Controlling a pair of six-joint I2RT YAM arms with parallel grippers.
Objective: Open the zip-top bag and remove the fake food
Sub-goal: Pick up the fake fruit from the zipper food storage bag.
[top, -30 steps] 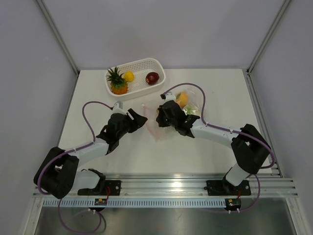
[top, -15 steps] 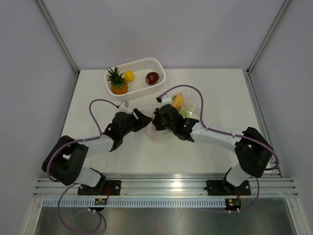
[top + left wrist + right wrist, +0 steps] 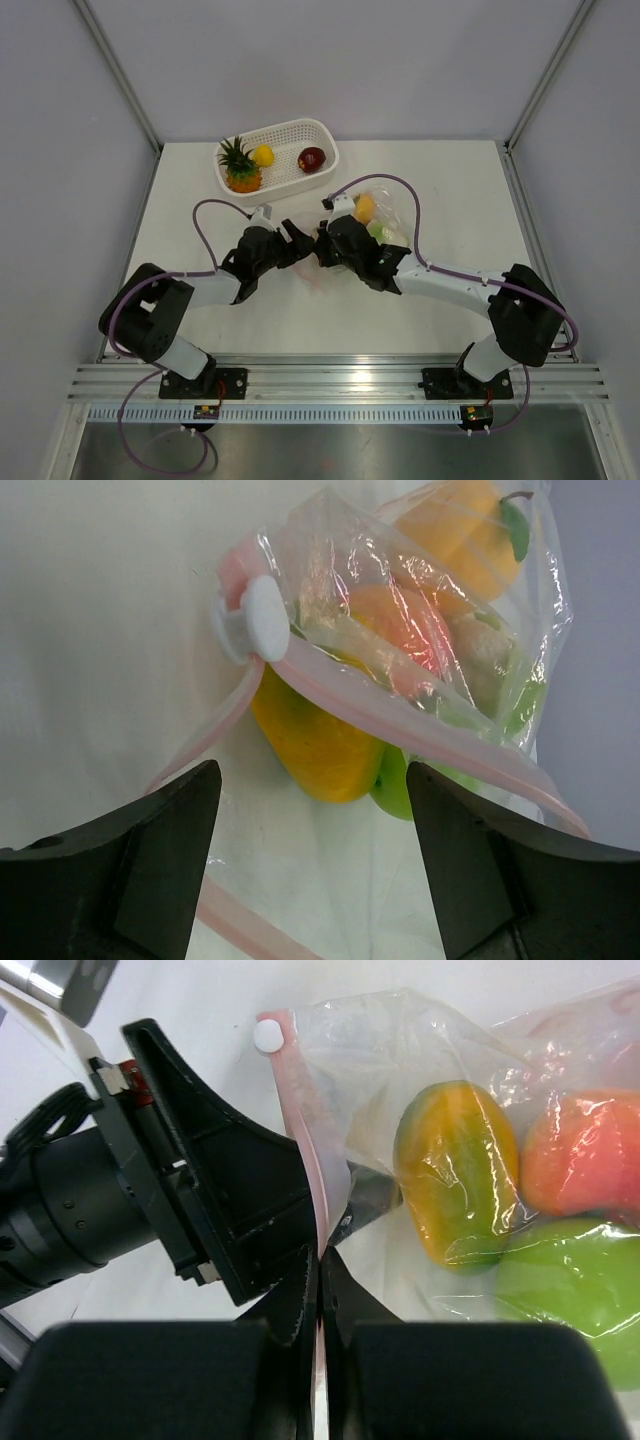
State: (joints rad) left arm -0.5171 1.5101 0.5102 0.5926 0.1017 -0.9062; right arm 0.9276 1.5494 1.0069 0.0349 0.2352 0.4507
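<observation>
Pink zip strip [image 3: 303, 1130] in your right gripper [image 3: 320, 1260]
Its fingers clench the strip; your left gripper [image 3: 312, 795] gapes empty, facing the zip-top bag [image 3: 440, 630], which lies on the white table [image 3: 200, 200]; fake food [image 3: 458, 1170] inside.

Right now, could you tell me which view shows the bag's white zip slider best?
The left wrist view: the white zip slider is large and unobstructed. The right wrist view shows it small; the top external view cannot resolve it.

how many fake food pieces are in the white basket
3, all in the basket: a pineapple at the left end, a yellow piece beside it, a dark red piece toward the right. The pineapple could hide another.
</observation>
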